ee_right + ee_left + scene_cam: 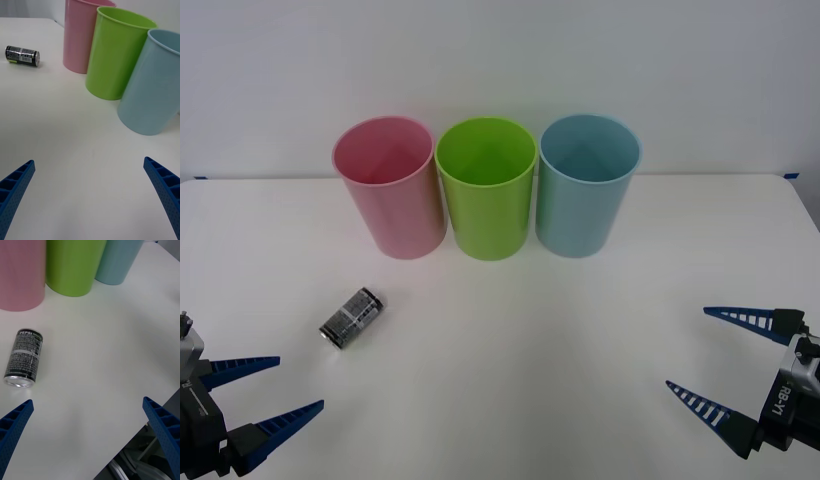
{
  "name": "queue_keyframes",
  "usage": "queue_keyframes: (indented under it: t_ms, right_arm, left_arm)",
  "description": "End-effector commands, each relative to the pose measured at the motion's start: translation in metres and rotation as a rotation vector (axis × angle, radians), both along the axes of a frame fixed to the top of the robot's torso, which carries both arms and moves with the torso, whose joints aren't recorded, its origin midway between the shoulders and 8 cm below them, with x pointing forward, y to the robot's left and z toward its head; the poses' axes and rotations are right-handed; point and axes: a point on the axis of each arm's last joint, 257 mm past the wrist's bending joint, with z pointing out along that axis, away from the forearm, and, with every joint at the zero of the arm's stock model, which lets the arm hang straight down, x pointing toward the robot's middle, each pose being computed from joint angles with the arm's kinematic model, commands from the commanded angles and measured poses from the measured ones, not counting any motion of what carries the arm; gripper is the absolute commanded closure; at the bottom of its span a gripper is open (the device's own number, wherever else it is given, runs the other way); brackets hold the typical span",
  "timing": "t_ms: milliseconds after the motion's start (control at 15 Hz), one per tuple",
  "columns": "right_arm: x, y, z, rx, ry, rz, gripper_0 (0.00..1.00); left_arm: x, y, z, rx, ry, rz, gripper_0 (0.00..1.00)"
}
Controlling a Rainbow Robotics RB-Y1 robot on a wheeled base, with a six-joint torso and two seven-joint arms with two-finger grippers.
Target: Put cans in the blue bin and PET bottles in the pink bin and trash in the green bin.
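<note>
On the white table, left of centre, lies the can on its side, apart from the pink bin and nearer the robot. Long axis runs diagonally, silver end toward the left gripper. Left gripper spread wide, holding nothing, low at the near left edge; can just ahead of it. Right gripper also wide and empty, well apart at far right. Left arm clearly nearer. Blue bin stands rightmost, beyond the green bin; likely a cross-table carry
</note>
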Motion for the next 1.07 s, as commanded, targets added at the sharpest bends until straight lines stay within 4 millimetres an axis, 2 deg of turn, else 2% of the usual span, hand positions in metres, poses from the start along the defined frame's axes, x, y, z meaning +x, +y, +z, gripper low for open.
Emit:
queue_keyframes:
  t_ms: [67, 1067]
  right_arm:
    - [0.0000, 0.0000, 0.0000, 0.000, 0.000, 0.000, 0.00]
    - [0.0000, 0.0000, 0.0000, 0.000, 0.000, 0.000, 0.00]
  left_arm:
    - [0.0000, 0.0000, 0.0000, 0.000, 0.000, 0.000, 0.00]
    - [0.0000, 0.0000, 0.0000, 0.000, 0.000, 0.000, 0.00]
